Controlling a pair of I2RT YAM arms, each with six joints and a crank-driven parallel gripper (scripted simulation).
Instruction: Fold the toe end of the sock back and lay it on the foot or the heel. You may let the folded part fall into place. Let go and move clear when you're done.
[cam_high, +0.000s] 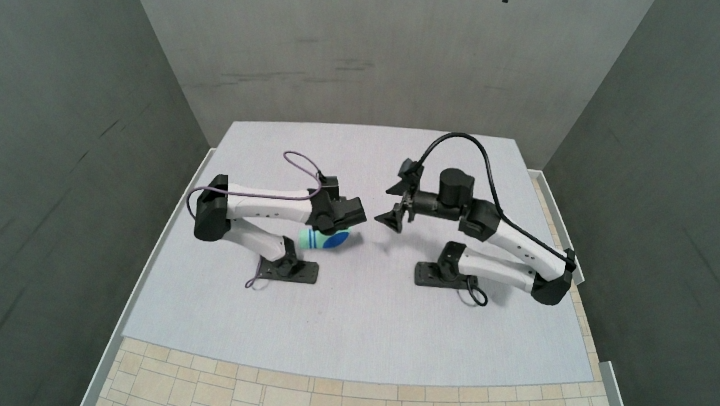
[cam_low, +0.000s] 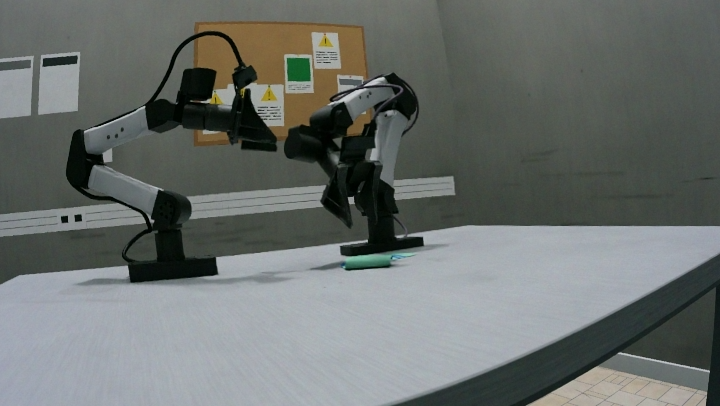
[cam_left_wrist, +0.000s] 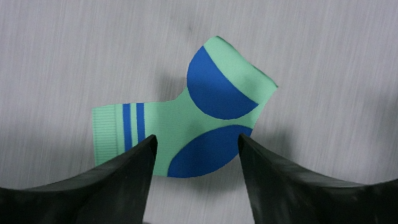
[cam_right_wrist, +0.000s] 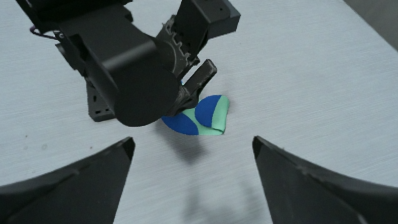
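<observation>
Both released: left gripper and right gripper empty. Toe looks folded onto the sock; lift left away gently, no brushing.

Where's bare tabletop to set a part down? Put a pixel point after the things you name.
Free: front of table (cam_high: 363, 327), nearer the tiles than both arm bases; also the strip between the bases.
Crowded: around the sock (cam_high: 311, 239) (cam_low: 368, 261) (cam_left_wrist: 165, 117) (cam_right_wrist: 220, 112), under the left gripper (cam_left_wrist: 197, 137), and beneath the right gripper (cam_high: 385, 206) (cam_right_wrist: 194, 142).

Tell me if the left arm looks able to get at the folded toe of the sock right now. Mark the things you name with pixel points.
Probably yes: the left hand (cam_low: 344, 214) (cam_left_wrist: 197, 137) is open above the sock (cam_high: 308, 238) (cam_low: 368, 261) (cam_left_wrist: 165, 120) (cam_right_wrist: 202, 128), and nothing lies over the toe (cam_left_wrist: 217, 90) (cam_right_wrist: 206, 111).
</observation>
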